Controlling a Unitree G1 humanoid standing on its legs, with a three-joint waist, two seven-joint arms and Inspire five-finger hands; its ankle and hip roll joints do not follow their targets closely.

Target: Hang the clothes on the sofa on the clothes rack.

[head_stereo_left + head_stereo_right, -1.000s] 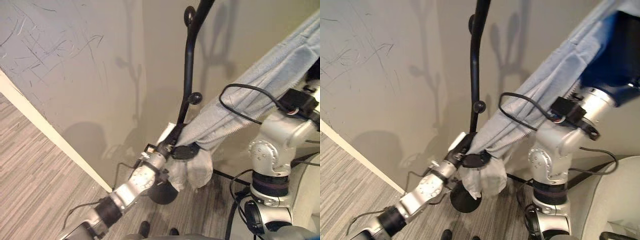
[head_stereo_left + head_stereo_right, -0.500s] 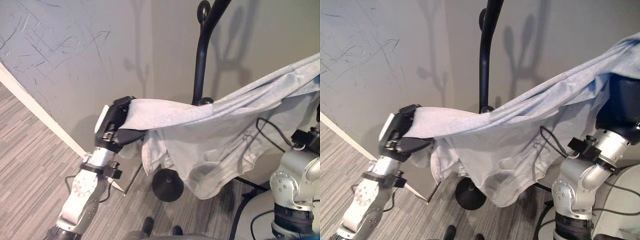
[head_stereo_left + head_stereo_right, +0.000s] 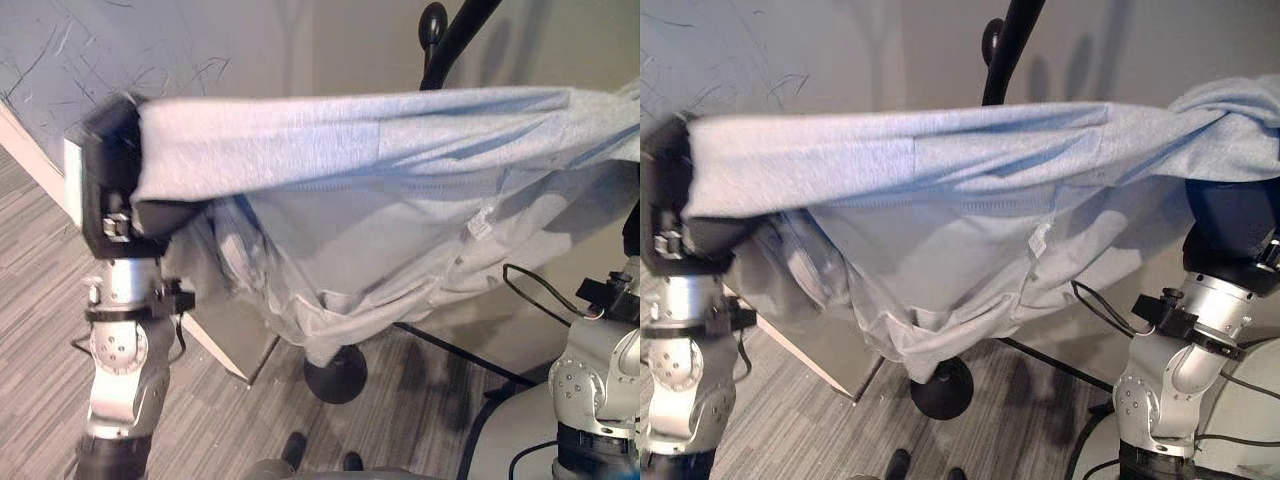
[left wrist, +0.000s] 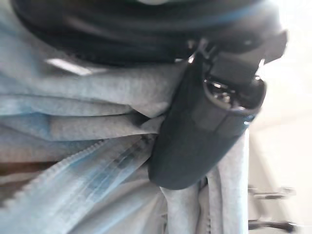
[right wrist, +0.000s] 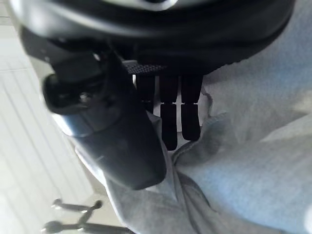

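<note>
A soft, light-grey knit garment (image 3: 380, 200) hangs stretched between the left robot hand (image 3: 115, 190) and the right robot hand (image 5: 112, 126), each clamped on an end. Limp cloth like this sags and likely needs hem grips. The black metal clothes rack (image 3: 1012, 45) stands just behind; open wood-grain floor (image 3: 40, 290) lies below.
</note>
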